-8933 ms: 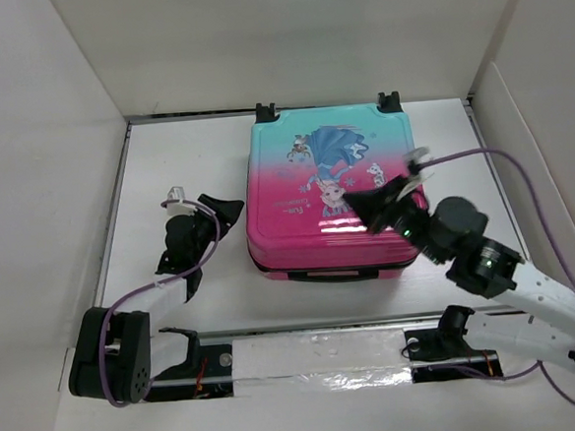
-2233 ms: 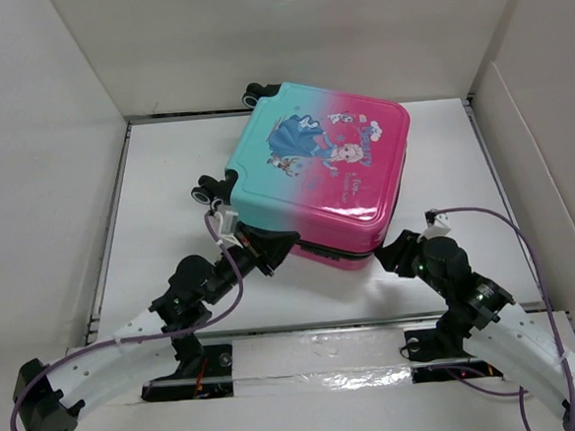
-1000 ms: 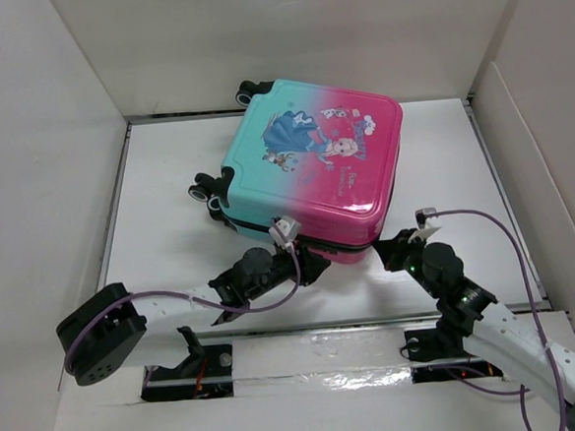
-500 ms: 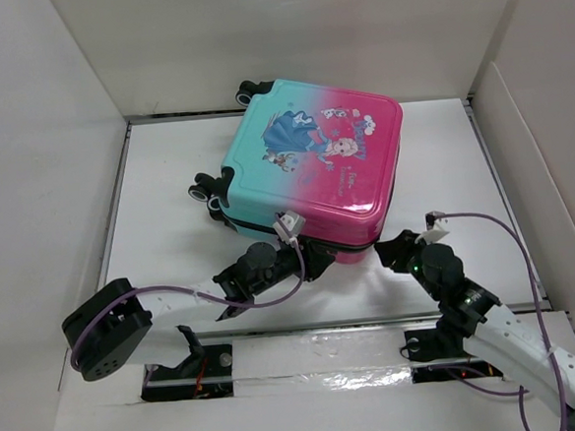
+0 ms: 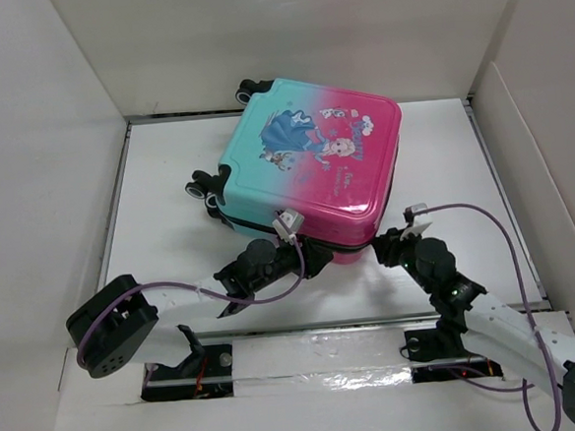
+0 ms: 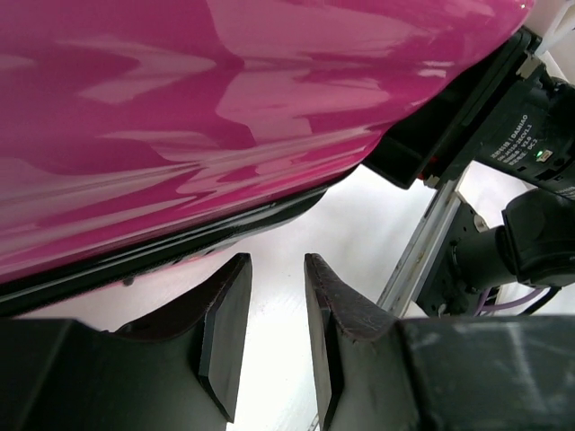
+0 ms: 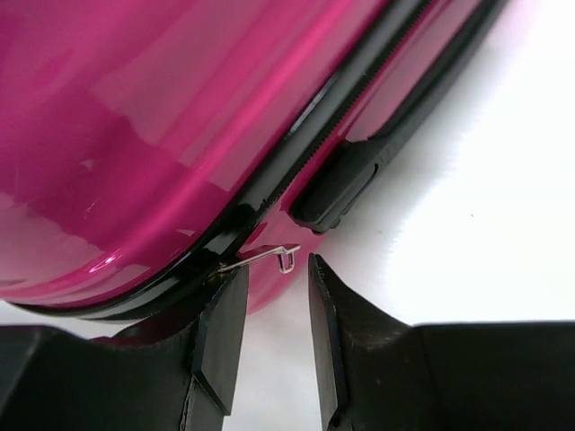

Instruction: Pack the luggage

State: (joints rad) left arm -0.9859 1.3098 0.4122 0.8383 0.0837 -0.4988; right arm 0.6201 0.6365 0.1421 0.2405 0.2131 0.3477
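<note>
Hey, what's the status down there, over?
Left jaws slightly apart, empty, beside the luggage. Right jaws apart, zipper pull at their tips, not clamped. Luggage shut, lying flat. Nothing seen in the way.

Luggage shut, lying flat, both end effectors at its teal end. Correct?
Wrong end. The left end effector and right end effector sit at the pink end of the luggage; the top external view shows it. Shut and flat: yes.
</note>
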